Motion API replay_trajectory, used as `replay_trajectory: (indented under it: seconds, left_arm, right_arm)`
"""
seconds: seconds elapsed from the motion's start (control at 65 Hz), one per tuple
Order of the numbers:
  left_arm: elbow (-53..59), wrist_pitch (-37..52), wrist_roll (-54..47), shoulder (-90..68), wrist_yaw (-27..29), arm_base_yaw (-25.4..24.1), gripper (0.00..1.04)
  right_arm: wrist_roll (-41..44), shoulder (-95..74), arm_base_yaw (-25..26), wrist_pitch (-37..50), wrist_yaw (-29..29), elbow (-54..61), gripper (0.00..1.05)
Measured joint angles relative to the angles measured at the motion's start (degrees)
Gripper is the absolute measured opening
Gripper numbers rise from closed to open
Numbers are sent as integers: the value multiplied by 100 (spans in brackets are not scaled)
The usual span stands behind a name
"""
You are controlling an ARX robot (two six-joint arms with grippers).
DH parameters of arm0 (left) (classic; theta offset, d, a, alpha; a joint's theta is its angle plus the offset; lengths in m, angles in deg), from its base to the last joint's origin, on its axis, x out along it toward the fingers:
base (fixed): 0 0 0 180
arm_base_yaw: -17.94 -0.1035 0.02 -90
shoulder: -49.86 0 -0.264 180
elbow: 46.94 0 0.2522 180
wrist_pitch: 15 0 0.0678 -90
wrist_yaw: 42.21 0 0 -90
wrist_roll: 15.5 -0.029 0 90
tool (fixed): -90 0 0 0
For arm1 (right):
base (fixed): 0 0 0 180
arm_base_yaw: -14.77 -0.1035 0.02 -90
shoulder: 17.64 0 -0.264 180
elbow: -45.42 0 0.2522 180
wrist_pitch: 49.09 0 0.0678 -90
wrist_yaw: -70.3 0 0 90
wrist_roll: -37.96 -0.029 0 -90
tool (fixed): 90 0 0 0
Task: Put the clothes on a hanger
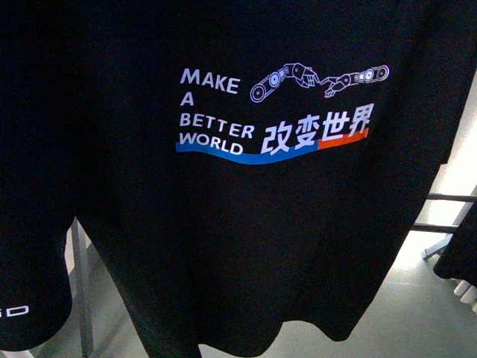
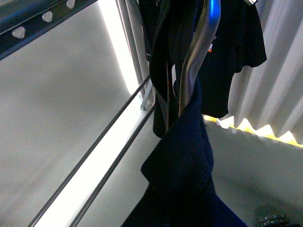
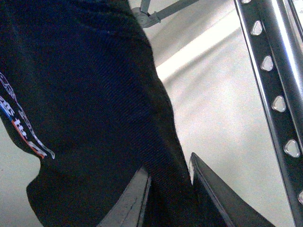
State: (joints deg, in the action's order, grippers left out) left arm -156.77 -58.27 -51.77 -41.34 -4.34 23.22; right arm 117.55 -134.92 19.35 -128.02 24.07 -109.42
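The clothes (image 1: 223, 224), a large black T-shirt, hang spread across the front view. The white "MAKE A BETTER WORLD" print (image 1: 212, 112), Chinese characters, blue-orange stripe and robot-arm graphic face the camera. Neither gripper shows in that view. In the left wrist view my left gripper is shut on a bunched fold of the clothes (image 2: 180, 161), which covers its fingers. A silvery curved hanger arm (image 2: 196, 52) rises out of the fold. In the right wrist view my right gripper (image 3: 168, 177) is shut on the clothes (image 3: 94, 94), with cloth pinched between both fingers (image 3: 132, 198).
A perforated metal bar runs close by the right gripper (image 3: 274, 94) and above the left one (image 2: 42, 19). Two thin rails (image 2: 94, 161) cross below. Another dark T-shirt (image 2: 236, 56) hangs before a pale curtain (image 2: 279, 71). A rack frame (image 1: 447, 212) stands at the right.
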Motion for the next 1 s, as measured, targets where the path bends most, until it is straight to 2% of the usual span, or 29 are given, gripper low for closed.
replay_trajectory:
  seconds: [0.077,0.169,0.323,0.4,0.616,0.647,0.724,0.785,0.862,1.001]
  left_arm:
    - [0,-2,-9,0,0,4,5]
    - [-26,7,-11,2,-61,4,27]
    - [-76,22,-11,9,-66,-9,48]
    - [-76,22,-11,9,-68,-9,66]
    - [-79,22,-9,13,-83,-9,98]
    - [-79,22,-11,13,-83,-9,100]
    - [-79,22,-4,13,-90,-9,98]
    - [-79,22,-7,13,-87,-9,98]
    - [-79,22,-7,13,-90,-11,98]
    - [-79,22,-15,17,-107,13,98]
  right_arm:
    - [125,55,17,57,4,138,15]
    - [61,0,-15,48,-177,109,12]
    - [-136,-269,-98,-81,-262,-304,9]
    - [-223,-437,-131,-260,-247,-570,5]
    - [-293,-566,-129,-450,-297,-848,4]
    - [-295,-566,-122,-459,-302,-846,4]
    - [-354,-468,-153,-254,-426,-551,4]
    - [-514,-188,-321,752,-743,367,4]
    - [-586,92,-404,1580,-748,1436,4]
    - [-546,367,-332,1550,-638,2710,4]
